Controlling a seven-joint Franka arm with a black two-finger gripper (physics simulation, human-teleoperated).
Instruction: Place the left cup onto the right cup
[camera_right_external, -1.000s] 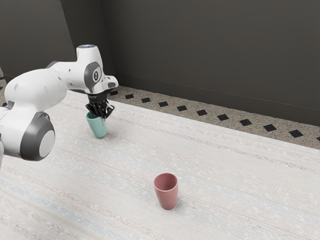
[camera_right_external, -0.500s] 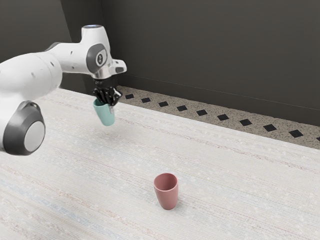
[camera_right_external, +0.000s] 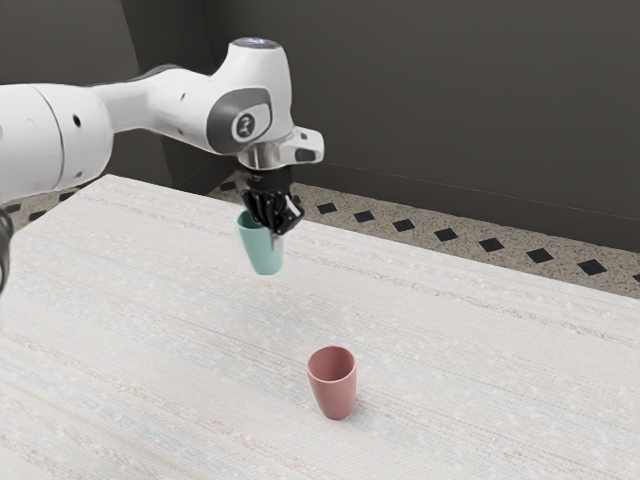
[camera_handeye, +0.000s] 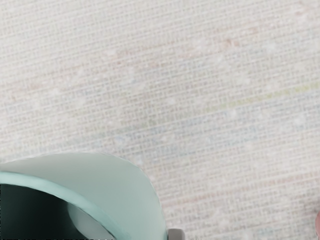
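Teal is the colour of the cup (camera_right_external: 261, 245) that hangs in the air, clear of the pale woven table (camera_right_external: 480, 330). The gripper (camera_right_external: 274, 218) is closed to a narrow gap on the rim, with one finger inside the mouth and one outside as far as the exterior view shows. The cup tilts slightly, its base lower than the rim. In the wrist view, the teal cup's rim and dark inside (camera_handeye: 100, 185) sit just under the hand, with bare tabletop beyond.

The pink cup (camera_right_external: 332, 382) stands upright on the table, well apart from the teal one, toward the exterior view's right and nearer the camera.

I judge the grasp and lift done and the carry only part-way. The arm has yet to bring the teal cup over the pink cup's mouth, level it, lower it and let go.
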